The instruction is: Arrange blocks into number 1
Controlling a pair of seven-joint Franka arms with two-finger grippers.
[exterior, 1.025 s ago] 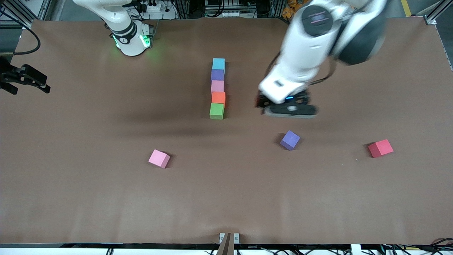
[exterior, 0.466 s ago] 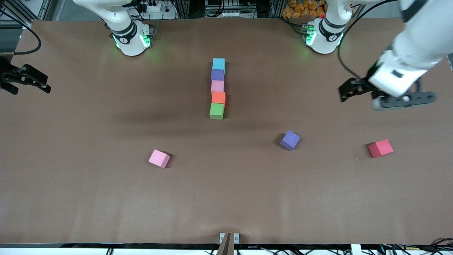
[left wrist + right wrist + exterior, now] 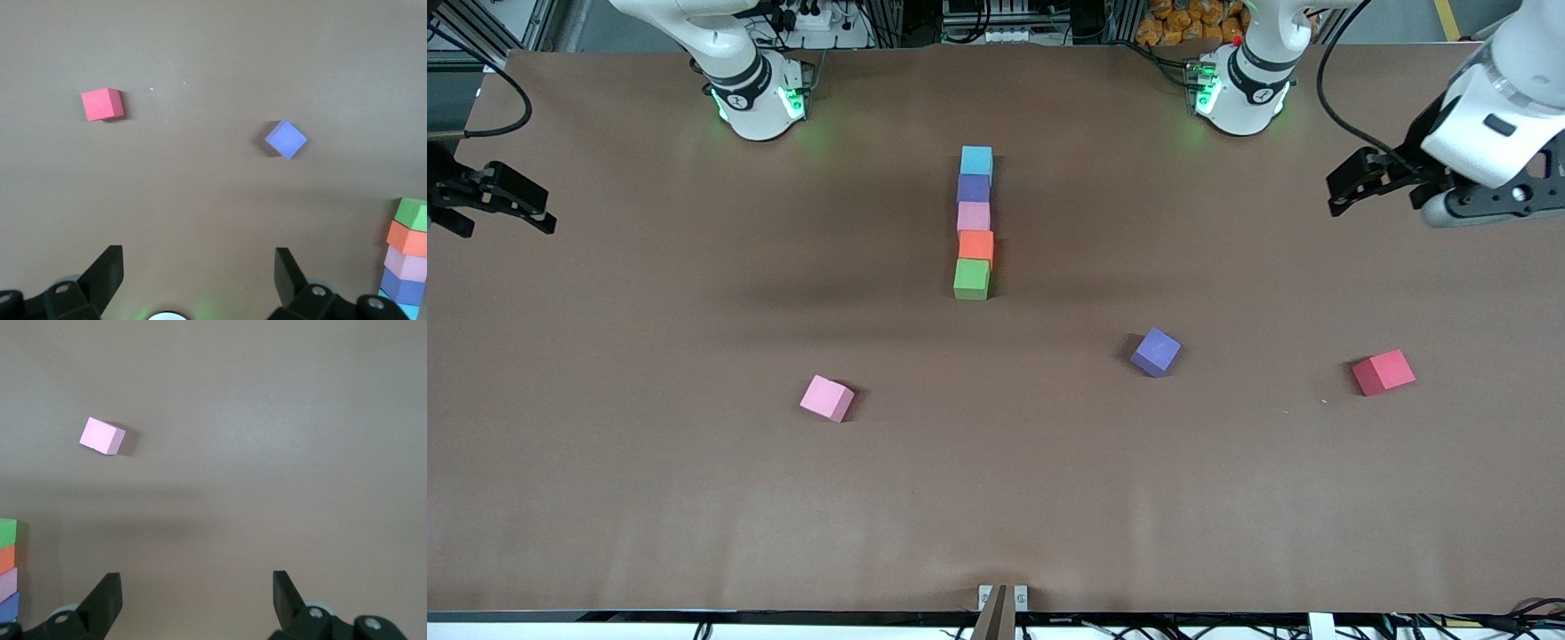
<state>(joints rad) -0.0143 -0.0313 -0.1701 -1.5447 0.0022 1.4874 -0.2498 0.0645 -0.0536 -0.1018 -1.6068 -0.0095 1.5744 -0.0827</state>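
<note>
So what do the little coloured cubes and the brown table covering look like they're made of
The small coloured cubes, such as the loose red cube and the green cube ending the line, look like foam: flat matte faces with no glare and soft edges. The brown table covering looks like matte paper or thin sheet; faint creases show, so which is uncertain.

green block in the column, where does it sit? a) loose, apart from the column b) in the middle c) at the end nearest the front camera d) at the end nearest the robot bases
c: the green block closes the column's camera-side end, touching the orange block, with the light blue block at the other end.
</note>
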